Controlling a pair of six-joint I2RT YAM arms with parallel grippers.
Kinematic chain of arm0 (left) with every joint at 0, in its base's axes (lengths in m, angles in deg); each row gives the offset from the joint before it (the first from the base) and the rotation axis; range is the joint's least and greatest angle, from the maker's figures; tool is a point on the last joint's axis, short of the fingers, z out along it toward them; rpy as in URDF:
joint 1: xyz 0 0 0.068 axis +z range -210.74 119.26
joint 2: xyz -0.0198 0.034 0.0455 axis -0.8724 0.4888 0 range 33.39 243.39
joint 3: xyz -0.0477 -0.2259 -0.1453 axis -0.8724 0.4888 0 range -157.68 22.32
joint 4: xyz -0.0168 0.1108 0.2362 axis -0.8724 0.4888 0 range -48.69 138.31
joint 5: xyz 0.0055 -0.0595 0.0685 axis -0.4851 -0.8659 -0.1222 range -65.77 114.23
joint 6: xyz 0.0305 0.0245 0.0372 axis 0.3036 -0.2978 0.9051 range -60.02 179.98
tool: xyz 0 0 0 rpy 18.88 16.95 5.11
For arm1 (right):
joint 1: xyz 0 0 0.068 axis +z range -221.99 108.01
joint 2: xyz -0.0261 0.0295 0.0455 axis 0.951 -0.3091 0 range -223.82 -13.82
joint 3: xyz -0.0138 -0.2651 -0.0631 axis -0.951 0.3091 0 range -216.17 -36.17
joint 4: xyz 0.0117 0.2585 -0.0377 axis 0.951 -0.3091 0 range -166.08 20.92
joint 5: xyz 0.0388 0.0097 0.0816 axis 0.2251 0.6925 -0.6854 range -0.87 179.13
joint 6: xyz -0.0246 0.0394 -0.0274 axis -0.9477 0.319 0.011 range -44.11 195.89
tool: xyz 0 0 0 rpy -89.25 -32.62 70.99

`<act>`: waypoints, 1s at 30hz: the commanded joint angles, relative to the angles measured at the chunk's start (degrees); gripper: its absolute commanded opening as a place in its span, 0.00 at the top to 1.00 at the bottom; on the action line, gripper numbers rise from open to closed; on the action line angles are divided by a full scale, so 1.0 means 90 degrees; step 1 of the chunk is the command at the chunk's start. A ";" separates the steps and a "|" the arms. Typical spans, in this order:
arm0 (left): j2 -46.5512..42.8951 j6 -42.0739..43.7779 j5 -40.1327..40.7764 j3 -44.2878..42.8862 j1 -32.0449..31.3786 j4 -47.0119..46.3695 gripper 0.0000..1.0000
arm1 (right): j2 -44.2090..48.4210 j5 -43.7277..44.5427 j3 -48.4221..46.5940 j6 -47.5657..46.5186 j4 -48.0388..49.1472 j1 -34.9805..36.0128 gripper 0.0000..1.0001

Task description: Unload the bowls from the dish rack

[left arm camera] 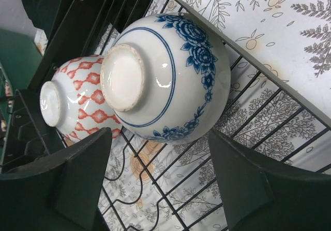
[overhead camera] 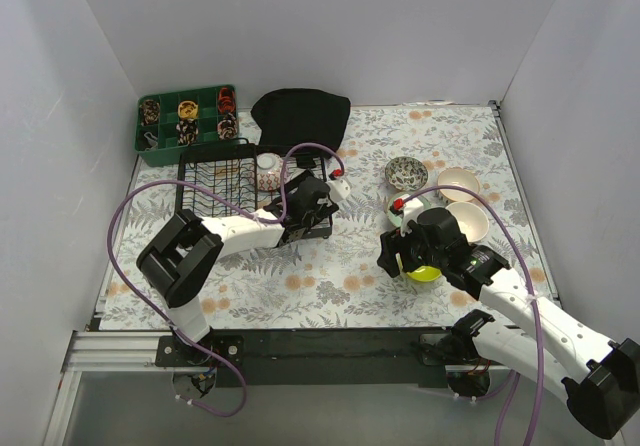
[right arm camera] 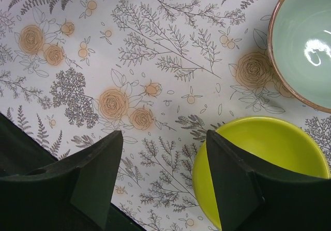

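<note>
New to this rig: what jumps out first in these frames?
A blue-flowered bowl lies on its side in the dish rack, a red-patterned bowl right behind it, with the left gripper open and pointed at it. On the right, a lime-green bowl sits on the flowered table beside the open right gripper, near a mint bowl.

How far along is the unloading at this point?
Done: the lime-green bowl, the mint bowl and others stand on the table. In hand: the left gripper, fingers open, faces the blue floral bowl in the dish rack. Left: that and the red-patterned bowl.
</note>
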 commanded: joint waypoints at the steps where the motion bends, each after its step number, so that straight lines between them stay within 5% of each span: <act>1: -0.0190 -0.0457 -0.0135 -0.0192 -0.0033 0.0211 0.23 | 0.0027 -0.0110 0.0065 0.0016 0.0259 0.0026 0.27; 9: 0.0474 -0.1054 0.0235 -0.0446 -0.0033 0.0357 0.11 | 0.0007 -0.0238 0.0143 0.0046 0.0357 0.0026 0.26; 22: 0.0982 -0.1005 -0.0184 -0.1296 -0.0033 0.1744 0.02 | -0.0304 -0.0530 -0.0549 -0.0345 0.0142 0.0026 0.26; 30: 0.1451 -0.0790 0.0303 -0.1550 -0.0033 0.2077 0.02 | -0.0822 -0.0921 -0.1116 -0.0521 -0.0073 0.0016 0.26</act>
